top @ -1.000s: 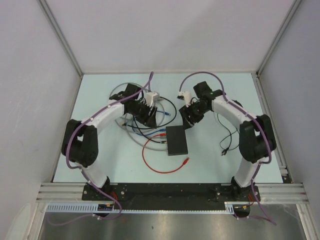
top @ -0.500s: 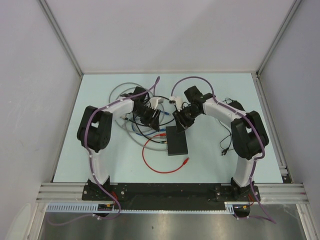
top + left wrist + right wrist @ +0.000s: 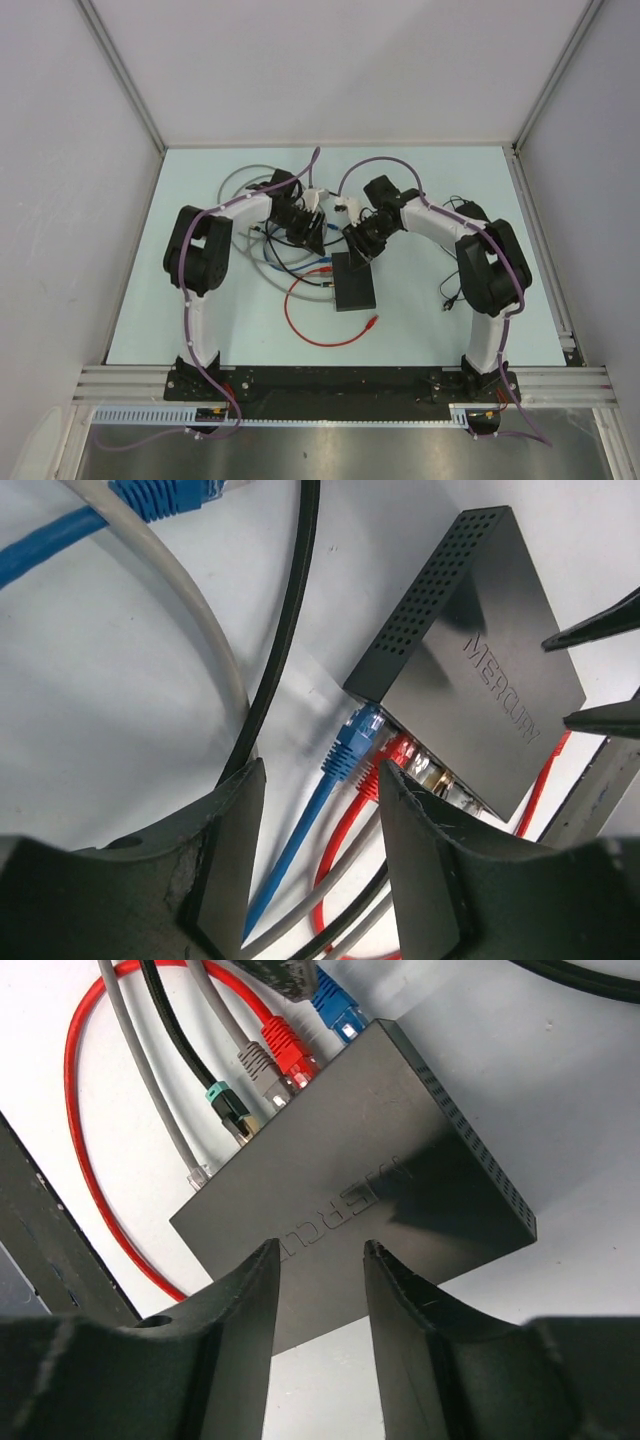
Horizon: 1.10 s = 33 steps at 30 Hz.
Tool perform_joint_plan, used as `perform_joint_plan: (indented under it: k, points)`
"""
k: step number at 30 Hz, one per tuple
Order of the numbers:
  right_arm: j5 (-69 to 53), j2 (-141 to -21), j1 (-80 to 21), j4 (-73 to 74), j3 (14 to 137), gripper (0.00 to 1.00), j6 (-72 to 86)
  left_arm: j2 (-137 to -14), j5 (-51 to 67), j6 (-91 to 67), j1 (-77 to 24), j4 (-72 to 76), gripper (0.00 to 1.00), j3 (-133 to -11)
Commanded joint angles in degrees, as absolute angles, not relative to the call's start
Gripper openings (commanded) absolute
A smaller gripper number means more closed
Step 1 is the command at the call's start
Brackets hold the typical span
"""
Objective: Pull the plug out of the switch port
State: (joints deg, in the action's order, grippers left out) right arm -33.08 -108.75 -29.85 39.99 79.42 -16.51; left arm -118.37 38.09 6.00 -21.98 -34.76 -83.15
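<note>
Several coloured plugs (image 3: 285, 1045) crowd the matte-black switch box (image 3: 370, 1190); your left pincer (image 3: 320, 775) and right pincer (image 3: 320, 1252), both released, may snag neighbours.

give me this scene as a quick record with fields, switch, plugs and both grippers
switch: black box lying flat, cables plugged along one edge
plugs seated: blue plug, red plug, grey plug, black plug with green boot
left gripper: open, aimed at the blue and red plugs, holding nothing
right gripper: open, above the switch top
task state: no plug pulled yet
</note>
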Motion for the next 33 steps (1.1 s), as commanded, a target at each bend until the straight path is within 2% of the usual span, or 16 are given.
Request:
perform_joint_plan:
  k: [1, 4, 5, 8, 33]
  points:
    - [-33.8, -110.1, -31.1, 38.9, 80.8, 0.40, -16.4, -119.8, 41.7, 4.0, -21.7, -30.9, 0.54, -82.4]
    - [-33.3, -111.2, -31.6, 38.7, 80.9, 0.31, -16.3, -120.7, 43.8, 3.2, -21.5, -30.1, 0.53, -82.4]
    - [-33.3, -112.1, -31.6, 38.7, 80.9, 0.24, -15.7, -120.9, 44.1, 3.0, -21.5, -29.8, 0.52, -82.4]
    - [-32.3, -113.7, -31.6, 38.8, 80.9, 0.17, -15.3, -121.4, 45.6, 2.9, -21.5, -29.4, 0.50, -82.1]
    - [-31.7, -117.7, -31.3, 39.9, 81.6, 0.18, -16.0, -124.7, 48.7, 5.0, -21.6, -30.4, 0.42, -80.8]
